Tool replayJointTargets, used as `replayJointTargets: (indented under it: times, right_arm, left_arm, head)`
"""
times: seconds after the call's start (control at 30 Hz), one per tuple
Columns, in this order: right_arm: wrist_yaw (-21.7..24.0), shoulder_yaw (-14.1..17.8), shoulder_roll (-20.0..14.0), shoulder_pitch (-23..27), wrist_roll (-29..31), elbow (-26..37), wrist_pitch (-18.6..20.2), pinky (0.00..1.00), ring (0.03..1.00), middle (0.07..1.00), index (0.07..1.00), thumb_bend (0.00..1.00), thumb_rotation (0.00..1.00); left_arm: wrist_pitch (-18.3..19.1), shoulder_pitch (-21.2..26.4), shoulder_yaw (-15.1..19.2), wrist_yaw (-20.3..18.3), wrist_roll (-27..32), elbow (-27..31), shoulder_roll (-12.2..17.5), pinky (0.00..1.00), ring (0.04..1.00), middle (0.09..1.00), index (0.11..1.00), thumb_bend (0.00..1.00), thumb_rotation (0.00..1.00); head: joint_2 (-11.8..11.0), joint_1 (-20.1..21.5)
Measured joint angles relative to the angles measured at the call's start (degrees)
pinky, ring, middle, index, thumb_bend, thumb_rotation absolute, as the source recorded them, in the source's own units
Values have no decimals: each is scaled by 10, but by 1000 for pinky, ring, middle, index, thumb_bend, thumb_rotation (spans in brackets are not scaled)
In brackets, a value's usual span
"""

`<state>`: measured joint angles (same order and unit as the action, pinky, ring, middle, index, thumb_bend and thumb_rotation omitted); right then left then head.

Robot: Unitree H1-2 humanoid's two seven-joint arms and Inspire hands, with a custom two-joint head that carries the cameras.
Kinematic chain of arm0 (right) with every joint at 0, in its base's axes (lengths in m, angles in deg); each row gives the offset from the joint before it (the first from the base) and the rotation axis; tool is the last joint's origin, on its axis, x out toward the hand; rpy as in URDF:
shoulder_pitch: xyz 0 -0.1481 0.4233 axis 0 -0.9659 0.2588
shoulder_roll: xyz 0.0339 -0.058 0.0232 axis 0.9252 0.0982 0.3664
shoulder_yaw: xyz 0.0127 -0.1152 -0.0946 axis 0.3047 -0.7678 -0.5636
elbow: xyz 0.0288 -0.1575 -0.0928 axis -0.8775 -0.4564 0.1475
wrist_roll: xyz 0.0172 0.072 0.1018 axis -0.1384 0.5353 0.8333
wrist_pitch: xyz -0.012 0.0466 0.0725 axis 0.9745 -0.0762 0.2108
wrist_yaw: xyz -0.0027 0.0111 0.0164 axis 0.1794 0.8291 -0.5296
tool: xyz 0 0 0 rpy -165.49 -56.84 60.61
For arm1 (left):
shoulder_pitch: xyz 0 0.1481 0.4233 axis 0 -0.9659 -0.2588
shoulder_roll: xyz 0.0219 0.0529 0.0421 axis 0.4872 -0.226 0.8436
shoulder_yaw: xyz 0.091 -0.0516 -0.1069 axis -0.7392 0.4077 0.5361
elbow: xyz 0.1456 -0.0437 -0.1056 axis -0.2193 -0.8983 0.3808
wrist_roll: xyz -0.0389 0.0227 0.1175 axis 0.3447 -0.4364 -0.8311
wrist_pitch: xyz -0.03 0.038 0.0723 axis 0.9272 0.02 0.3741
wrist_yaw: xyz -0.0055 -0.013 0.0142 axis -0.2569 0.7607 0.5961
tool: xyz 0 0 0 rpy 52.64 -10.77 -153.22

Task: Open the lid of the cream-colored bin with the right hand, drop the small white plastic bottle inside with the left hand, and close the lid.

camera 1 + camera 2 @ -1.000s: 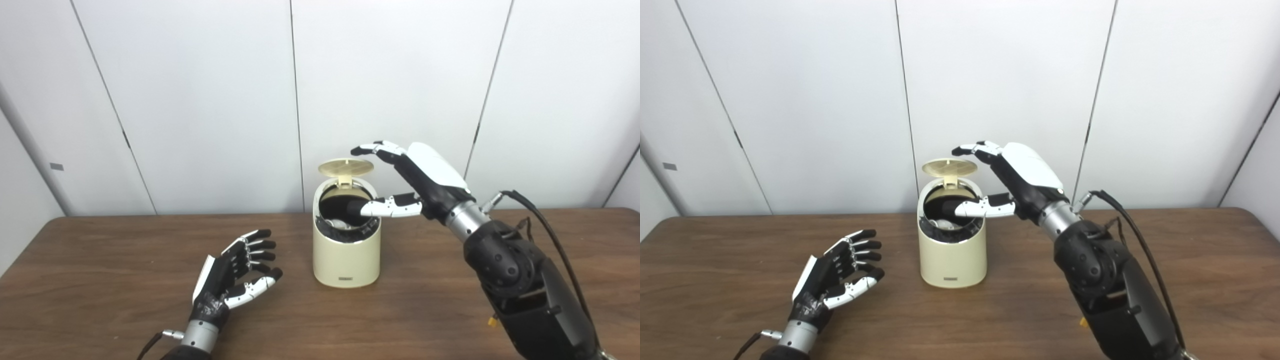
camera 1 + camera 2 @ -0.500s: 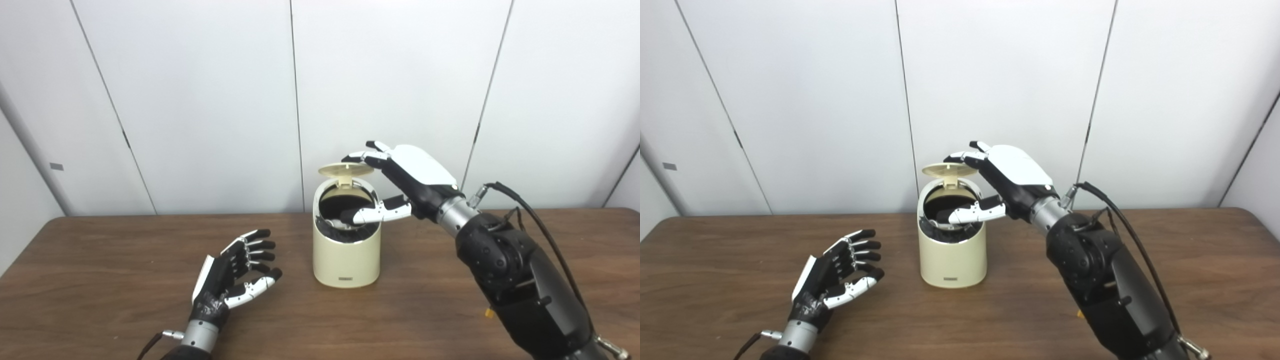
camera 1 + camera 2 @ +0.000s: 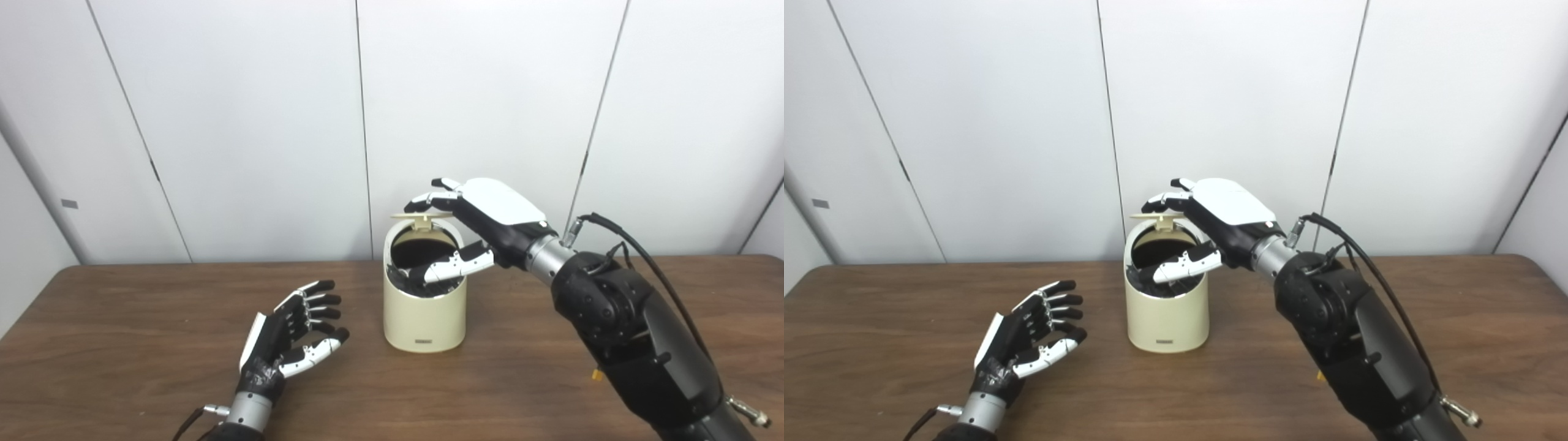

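Observation:
The cream-colored bin (image 3: 424, 315) stands upright in the middle of the wooden table (image 3: 122, 361). Its round lid (image 3: 421, 215) is tipped forward, close to level, above the dark opening. My right hand (image 3: 484, 220) is over the bin with its fingers spread, fingertips (image 3: 422, 200) resting on the lid's top and the thumb across the opening. My left hand (image 3: 288, 340) is held above the table left of the bin, palm toward the bin, open and holding nothing. The small white bottle cannot be made out in the bin's dark inside behind the thumb.
White wall panels stand behind the table. My right forearm (image 3: 631, 337) and its black cable (image 3: 637, 251) cross the right side of the table. Bare tabletop lies at the far left and in front of the bin.
My right hand has come down and leftward, pushing the lid from raised to nearly level over the opening. The left hand has barely shifted.

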<state>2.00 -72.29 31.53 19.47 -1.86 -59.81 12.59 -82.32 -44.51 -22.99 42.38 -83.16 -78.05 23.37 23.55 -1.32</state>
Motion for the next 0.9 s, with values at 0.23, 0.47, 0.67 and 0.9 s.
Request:
replayJointTargets:
  times: [0.23,0.47,0.67,0.9]
  right_arm:
    - [13,-1,-12,-1,-3,7,-4,947,959,788,763,665,609]
    - [24,-1,-16,-8,-8,26,-5,939,953,774,761,669,580]
    - [25,-2,-25,-24,-11,27,-28,949,939,755,752,673,562]
    - [26,-2,-27,-42,-13,29,-42,958,935,756,743,688,528]
  left_arm:
    - [13,-1,1,0,1,4,-1,569,664,716,785,611,43]
    - [22,-5,1,0,1,11,-3,571,662,711,784,614,49]
    - [30,-10,1,1,0,18,-3,571,662,713,785,613,53]
    - [36,-13,1,1,1,23,-4,566,662,711,781,629,78]
  head:
    - [6,-4]
    - [12,-4]
    - [21,-9]
    - [25,-10]
